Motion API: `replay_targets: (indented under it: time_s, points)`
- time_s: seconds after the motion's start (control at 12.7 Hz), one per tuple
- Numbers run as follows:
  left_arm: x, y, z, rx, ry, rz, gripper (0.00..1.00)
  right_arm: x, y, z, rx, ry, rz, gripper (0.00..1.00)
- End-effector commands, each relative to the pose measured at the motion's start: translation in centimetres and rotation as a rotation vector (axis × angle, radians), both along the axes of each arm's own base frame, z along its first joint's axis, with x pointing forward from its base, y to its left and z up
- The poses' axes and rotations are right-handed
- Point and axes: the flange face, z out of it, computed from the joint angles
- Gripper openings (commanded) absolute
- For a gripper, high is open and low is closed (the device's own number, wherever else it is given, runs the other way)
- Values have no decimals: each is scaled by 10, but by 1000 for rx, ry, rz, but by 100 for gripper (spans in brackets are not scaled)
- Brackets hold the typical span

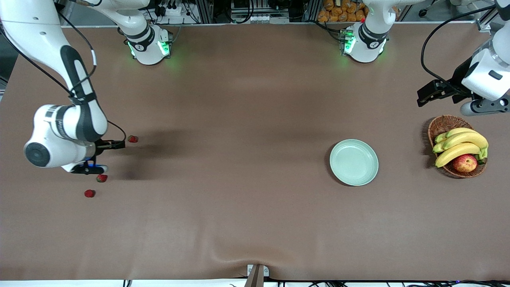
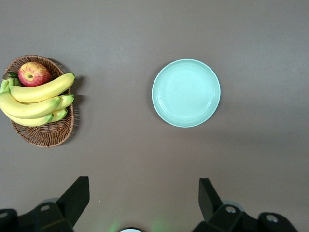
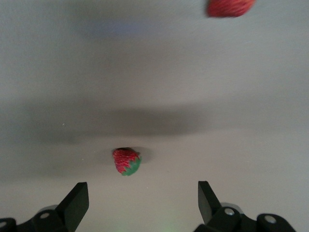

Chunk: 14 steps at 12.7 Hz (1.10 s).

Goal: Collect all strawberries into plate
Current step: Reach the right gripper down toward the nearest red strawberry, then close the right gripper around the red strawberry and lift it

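front: three strawberries (image 1: 132,138) (image 1: 102,178) (image 1: 89,193) lie on the counter (image 1: 239,179) at the right arm's end, plate (image 1: 354,162) well apart and bare | left wrist: left pincer (image 2: 143,203) spread wide, waiting | right wrist: right pincer (image 3: 143,203) spread wide; should be centred over the berry (image 3: 126,161) before being lowered

Three strawberries are counted on the table: one (image 1: 132,138), a second (image 1: 102,178), a third (image 1: 89,193). One plate (image 1: 354,162) is noted. One wicker basket (image 1: 442,125) is recorded, holding one apple (image 1: 465,163) and one banana bunch (image 1: 460,145).
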Motion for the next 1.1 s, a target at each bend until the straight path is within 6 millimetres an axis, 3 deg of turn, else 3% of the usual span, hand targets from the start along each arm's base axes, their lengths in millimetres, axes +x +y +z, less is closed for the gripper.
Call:
replay_targets:
  time_s: [0.0,0.39,0.55,1.02]
  points:
    - [-4,1,1,18,-15,-17,100,-5,17,-27,-2,39,10,100]
    - [-3,-3,-7,19,-18,-24,100,-8,20,-52,-1,60,20,97]
    - [-4,-3,-7,20,-18,-25,100,-16,19,-64,0,91,21,86]
    - [-4,-3,-8,19,-15,-24,100,-22,20,-73,3,116,27,46]
